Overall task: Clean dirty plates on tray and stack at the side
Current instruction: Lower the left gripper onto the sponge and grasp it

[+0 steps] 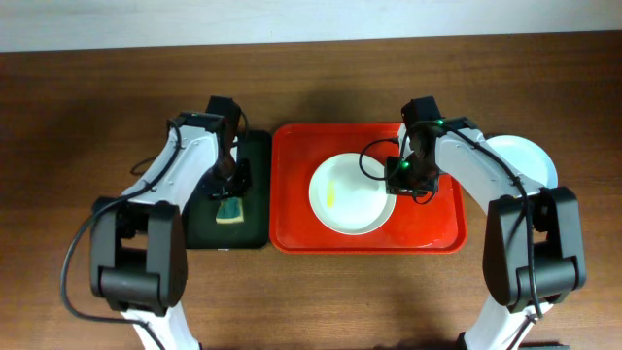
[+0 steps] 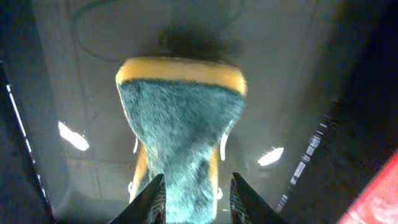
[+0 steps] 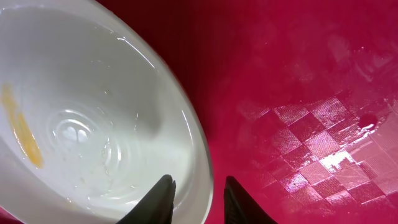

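The left gripper [image 2: 194,183] is part open over the narrow end of a green and yellow sponge [image 2: 180,118], which lies in the dark tray [image 1: 258,209]. The right gripper [image 3: 198,182] is part open over the rim of the white plate [image 3: 93,112]. This plate carries a yellow smear and sits in the red tray [image 3: 298,93].

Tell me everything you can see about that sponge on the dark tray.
The sponge is a soft block with a yellow foam body and a fuzzy dark green scouring face turned upward. It lies on the dark tray, whose surface looks glossy. The left hand is part open over its near end, which is narrow, while the far end is wider, with a yellow edge showing.
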`<action>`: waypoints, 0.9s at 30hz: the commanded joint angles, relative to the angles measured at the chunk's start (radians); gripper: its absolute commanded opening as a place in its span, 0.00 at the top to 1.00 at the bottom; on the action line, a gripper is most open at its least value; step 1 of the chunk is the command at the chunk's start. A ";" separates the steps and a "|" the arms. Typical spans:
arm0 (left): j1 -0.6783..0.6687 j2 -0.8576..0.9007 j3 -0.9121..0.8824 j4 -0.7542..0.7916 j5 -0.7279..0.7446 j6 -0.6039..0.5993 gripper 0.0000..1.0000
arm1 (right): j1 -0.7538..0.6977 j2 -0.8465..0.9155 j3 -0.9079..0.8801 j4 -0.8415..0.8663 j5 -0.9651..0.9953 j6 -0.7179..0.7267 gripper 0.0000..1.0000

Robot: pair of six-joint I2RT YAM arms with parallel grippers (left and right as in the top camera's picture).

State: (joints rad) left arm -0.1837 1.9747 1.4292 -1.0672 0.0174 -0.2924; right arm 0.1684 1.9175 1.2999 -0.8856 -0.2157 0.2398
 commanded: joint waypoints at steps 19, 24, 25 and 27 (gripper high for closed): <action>0.059 0.051 0.060 -0.036 0.023 0.083 0.72 | 0.008 -0.013 0.013 0.000 -0.009 0.005 0.67; 0.060 0.054 0.057 -0.013 0.050 0.112 0.75 | 0.008 -0.013 0.013 0.000 -0.009 0.005 0.67; 0.060 0.056 0.056 -0.010 0.050 0.112 0.76 | 0.008 -0.013 0.013 0.000 -0.009 0.005 0.67; 0.057 0.059 0.042 0.008 0.050 0.112 0.78 | 0.008 -0.013 0.013 0.000 -0.009 0.005 0.67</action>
State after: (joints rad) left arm -0.1238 2.0144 1.4712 -1.0786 0.0452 -0.2066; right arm 0.1684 1.9175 1.2999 -0.8856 -0.2161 0.2394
